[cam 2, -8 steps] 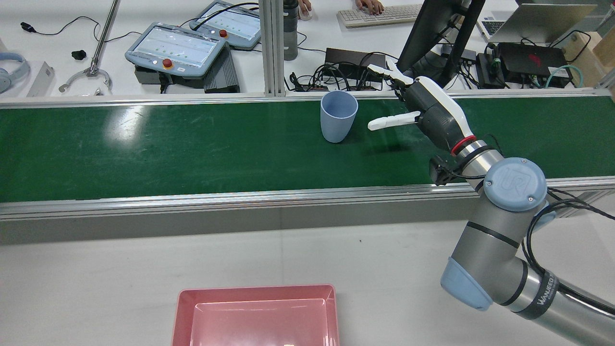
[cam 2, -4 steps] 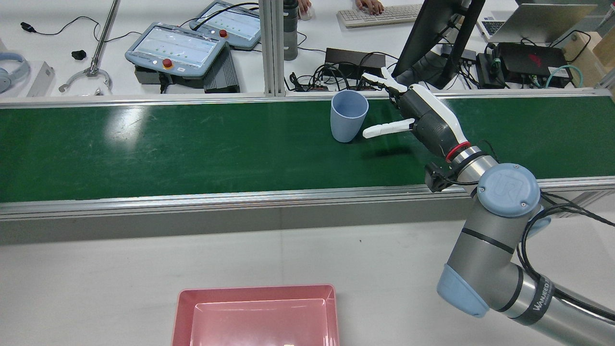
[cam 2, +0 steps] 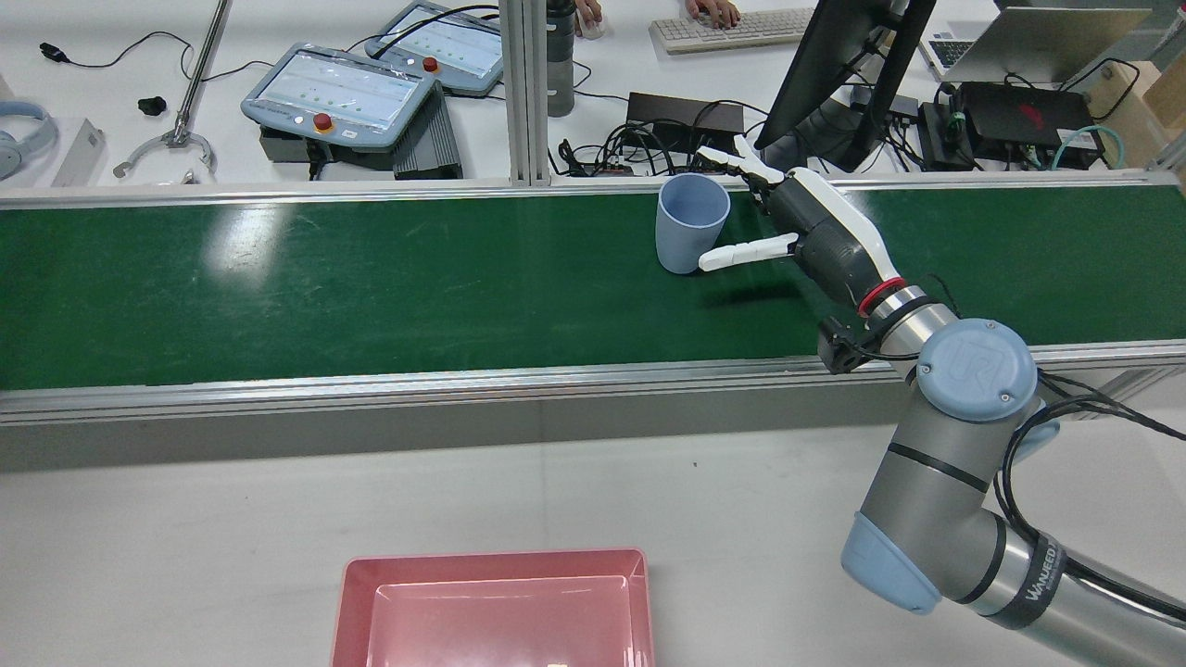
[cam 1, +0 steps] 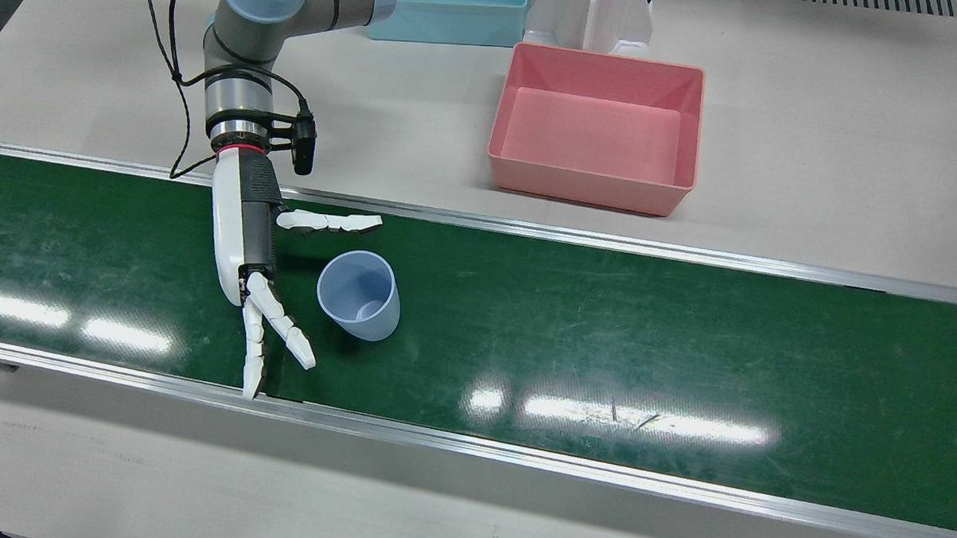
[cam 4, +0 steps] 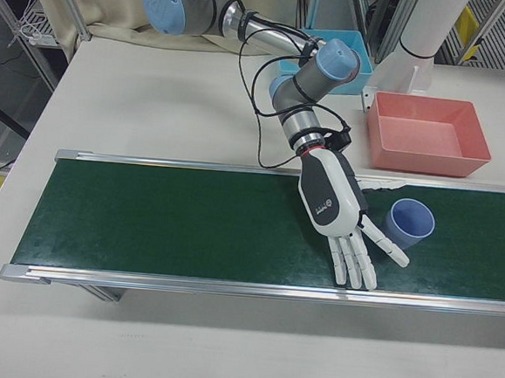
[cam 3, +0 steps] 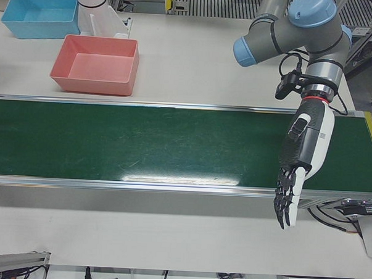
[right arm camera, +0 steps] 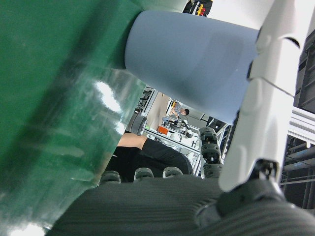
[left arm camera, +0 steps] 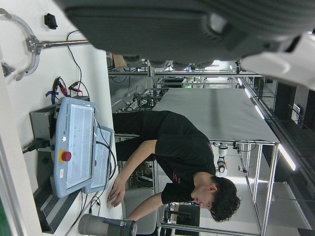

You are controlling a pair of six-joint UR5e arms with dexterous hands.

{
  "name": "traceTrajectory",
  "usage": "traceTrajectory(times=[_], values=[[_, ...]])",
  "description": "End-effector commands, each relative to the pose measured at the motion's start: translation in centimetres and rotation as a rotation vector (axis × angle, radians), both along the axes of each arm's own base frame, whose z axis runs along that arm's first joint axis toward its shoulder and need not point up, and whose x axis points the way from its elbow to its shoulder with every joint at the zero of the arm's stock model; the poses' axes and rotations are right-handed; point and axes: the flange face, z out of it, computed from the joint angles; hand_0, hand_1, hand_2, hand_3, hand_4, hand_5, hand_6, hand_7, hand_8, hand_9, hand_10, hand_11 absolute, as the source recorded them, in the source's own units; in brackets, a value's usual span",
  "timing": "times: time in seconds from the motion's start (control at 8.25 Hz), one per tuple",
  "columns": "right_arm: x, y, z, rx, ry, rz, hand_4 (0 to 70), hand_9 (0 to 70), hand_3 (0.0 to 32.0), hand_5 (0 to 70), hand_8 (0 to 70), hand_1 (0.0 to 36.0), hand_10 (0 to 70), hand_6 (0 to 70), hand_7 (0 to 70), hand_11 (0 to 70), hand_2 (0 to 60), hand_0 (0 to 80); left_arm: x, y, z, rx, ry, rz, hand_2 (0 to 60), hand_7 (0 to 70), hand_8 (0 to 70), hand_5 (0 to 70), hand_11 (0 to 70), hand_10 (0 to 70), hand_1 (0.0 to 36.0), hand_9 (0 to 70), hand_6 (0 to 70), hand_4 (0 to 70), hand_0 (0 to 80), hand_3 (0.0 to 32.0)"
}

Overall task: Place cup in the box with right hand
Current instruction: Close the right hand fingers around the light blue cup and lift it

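Right robot hand (cam 1: 244, 249) is hovering low over the green belt (cam 1: 603, 337) with its fingers (cam 1: 273, 337) spread and holding nothing. The thumb (cam 1: 329, 222) is sticking out on the robot's side of the cup (cam 1: 358, 295), the other fingers are fanning past its far side, so the cup is sitting upright in the open gap, apparently untouched.

Step in hand, as you are running it: closing in for the grasp. You are best sliding the palm sideways until the cup wall is nearly against it, keeping the wrist level, then curling thumb and fingers together at mid-height. One-sided contact risks tipping a light, tapered cup.

Belt surface is looking smooth and glossy, so the cup may be skidding rather than seating; go slowly.

Pink box (cam 1: 599, 130) is waiting on the pale desk (cam 1: 809, 153) behind the belt, well apart from the cup, with a blue bin (cam 1: 448, 13) further back. The raised belt rail (cam 1: 575, 236) is lying between cup and box, so you are needing a clear lift first.

Left robot hand (cam 3: 299, 163) is hanging at the other end of the belt, fingers loosely open, empty.
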Motion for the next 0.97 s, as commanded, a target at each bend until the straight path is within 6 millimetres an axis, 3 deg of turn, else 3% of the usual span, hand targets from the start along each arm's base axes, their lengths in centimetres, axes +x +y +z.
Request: traceTrajectory(times=[0.0,0.73,0.85], values=[[-0.43,-0.41,0.48,-0.012,0.004,0.002,0.0,0.0,0.0,5.3,0.0,22.3,0.0,0.0,0.0,0.0,1.1,52.0,0.00,0.00,0.00,0.000,0.000,0.000,0.0,0.0,0.0,0.0,0.0,0.0,0.0,0.0,0.0,0.0,0.0,0.0],[-0.85,-0.43,-0.07,-0.001,-0.010,-0.003,0.0,0.0,0.0,5.5,0.0,22.5,0.0,0.0,0.0,0.0,3.1,51.8,0.00,0.00,0.00,0.000,0.000,0.000,0.0,0.0,0.0,0.0,0.0,0.0,0.0,0.0,0.0,0.0,0.0,0.0],[-0.92,-0.38,-0.07,-0.001,-0.010,-0.003,0.0,0.1,0.0,6.3,0.0,24.4,0.0,2.8,5.9,0.0,6.5,53.0,0.00,-0.01,0.07,-0.001,0.000,0.000,0.0,0.0,0.0,0.0,0.0,0.0,0.0,0.0,0.0,0.0,0.0,0.0]])
